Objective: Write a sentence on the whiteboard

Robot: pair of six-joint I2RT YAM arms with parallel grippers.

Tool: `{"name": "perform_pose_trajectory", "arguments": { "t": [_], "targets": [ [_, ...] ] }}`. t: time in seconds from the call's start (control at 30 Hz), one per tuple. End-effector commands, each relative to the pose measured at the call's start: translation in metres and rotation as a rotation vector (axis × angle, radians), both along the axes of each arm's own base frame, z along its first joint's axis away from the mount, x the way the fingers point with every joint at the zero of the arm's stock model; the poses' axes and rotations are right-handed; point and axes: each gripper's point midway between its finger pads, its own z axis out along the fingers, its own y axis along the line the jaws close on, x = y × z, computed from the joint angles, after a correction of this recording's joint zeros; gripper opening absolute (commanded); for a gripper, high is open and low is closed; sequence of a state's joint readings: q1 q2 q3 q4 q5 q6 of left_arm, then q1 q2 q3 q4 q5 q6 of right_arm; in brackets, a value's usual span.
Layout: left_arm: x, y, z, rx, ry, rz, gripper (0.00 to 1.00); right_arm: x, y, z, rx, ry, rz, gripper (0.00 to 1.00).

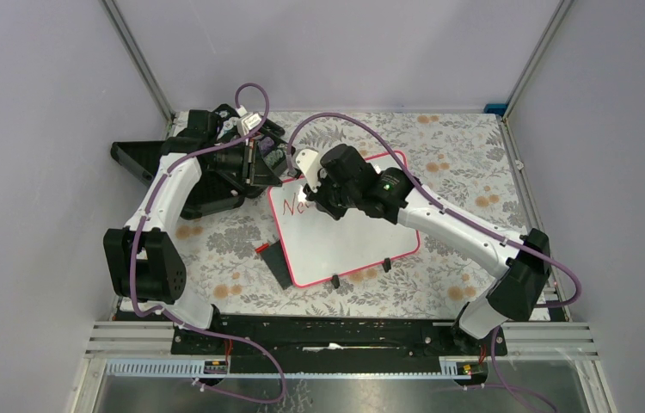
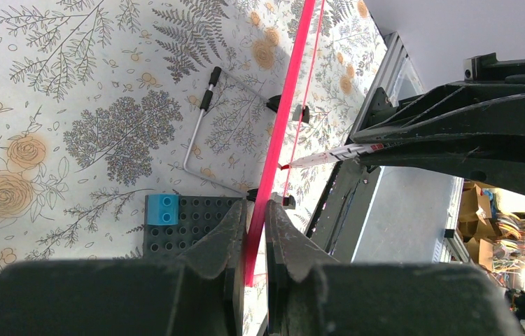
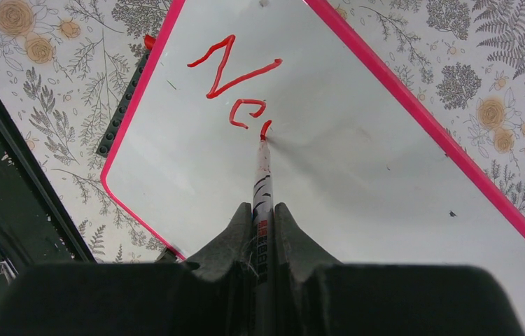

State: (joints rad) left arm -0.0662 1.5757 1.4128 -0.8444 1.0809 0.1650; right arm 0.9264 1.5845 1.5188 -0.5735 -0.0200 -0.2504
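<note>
The whiteboard [image 1: 362,245], white with a pink-red frame, lies tilted on the flowered tablecloth. My left gripper [image 1: 281,175] is at its far left corner. In the left wrist view the whiteboard [image 2: 284,115] shows edge-on as a pink strip, and the left gripper [image 2: 253,210] is shut on that edge. My right gripper [image 3: 263,210] is shut on a white marker [image 3: 262,175]. The marker's red tip touches the whiteboard [image 3: 372,189]. The sentence [image 3: 235,77] reads "Ne" in red, with a short third stroke at the tip. From above, the right gripper [image 1: 317,200] covers the end of the sentence [image 1: 300,206].
A dark grey studded plate [image 2: 190,227] with a blue block [image 2: 162,208] lies against the board's left edge. A bent metal rod [image 2: 200,133] lies on the cloth beside it. Two black clip feet [image 1: 334,280] sit on the board's near edge. An open black toolbox [image 1: 138,159] stands at far left.
</note>
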Motion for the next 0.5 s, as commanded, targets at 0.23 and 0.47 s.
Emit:
{"name": "perform_pose_trajectory", "arguments": {
  "t": [0.23, 0.47],
  "targets": [
    [0.003, 0.001, 0.000, 0.003, -0.012, 0.005, 0.00, 0.026, -0.009, 0.030, 0.033, -0.085, -0.058, 0.00],
    [0.003, 0.001, -0.001, 0.003, -0.008, 0.004, 0.00, 0.025, -0.010, 0.027, 0.034, -0.072, -0.054, 0.00]
  ]
}}
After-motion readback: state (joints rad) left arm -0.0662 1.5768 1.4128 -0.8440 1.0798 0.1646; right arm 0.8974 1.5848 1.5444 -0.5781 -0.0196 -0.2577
